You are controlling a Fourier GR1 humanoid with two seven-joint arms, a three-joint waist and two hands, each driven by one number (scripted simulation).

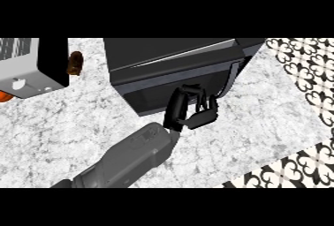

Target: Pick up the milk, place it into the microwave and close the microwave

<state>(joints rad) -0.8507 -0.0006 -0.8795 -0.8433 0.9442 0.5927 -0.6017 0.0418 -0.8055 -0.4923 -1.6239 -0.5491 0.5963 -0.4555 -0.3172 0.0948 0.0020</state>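
The black microwave (171, 53) stands at the top centre of the speckled counter (78, 123), its dark door (150, 90) facing me and lying against the body. My left hand (190, 109) rests against the door's lower right part, its fingers (177, 103) loosely bent and holding nothing. The grey forearm (134, 154) comes in from the lower left. No milk shows in this view. My right hand is out of view.
A grey and black appliance (32, 66) stands at the top left, with a brown thing (76, 62) beside it and an orange thing (4, 96) at the left edge. Patterned tiles (306, 66) show beyond the counter at the right and lower right.
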